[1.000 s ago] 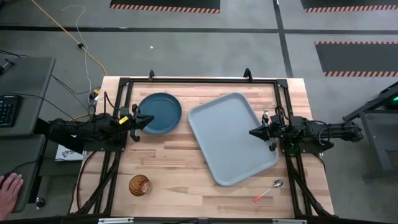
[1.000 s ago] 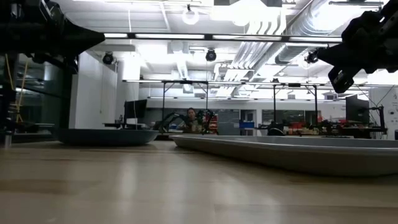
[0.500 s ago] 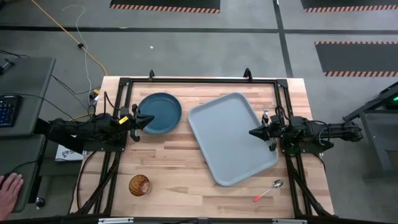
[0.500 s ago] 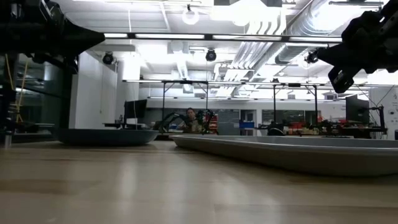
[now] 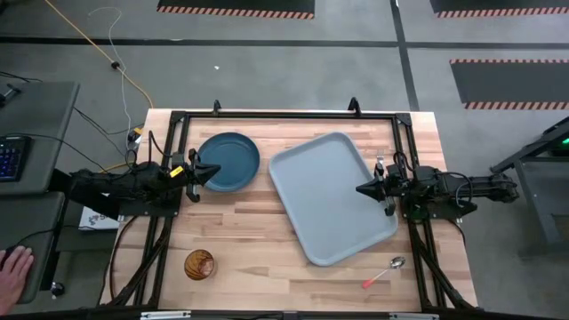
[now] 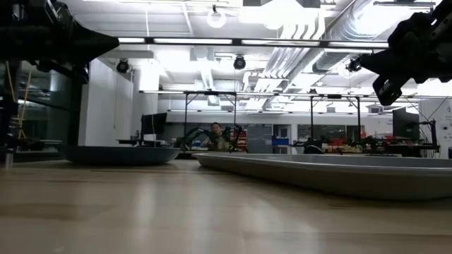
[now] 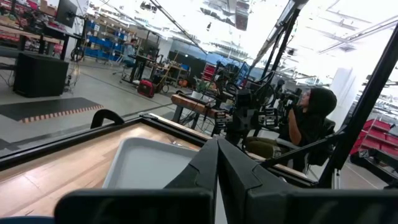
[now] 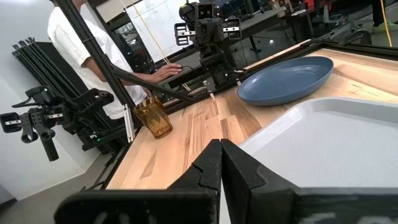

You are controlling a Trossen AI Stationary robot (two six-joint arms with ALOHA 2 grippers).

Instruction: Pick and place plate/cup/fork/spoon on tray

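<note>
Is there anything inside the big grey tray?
No. The large pale grey-blue rectangular plastic tray is bare inside. The right gripper, jaws shut, hangs over its edge and hides a small patch.

We are finding no text, label, brand, number or sign that can be read in any of these views.
</note>
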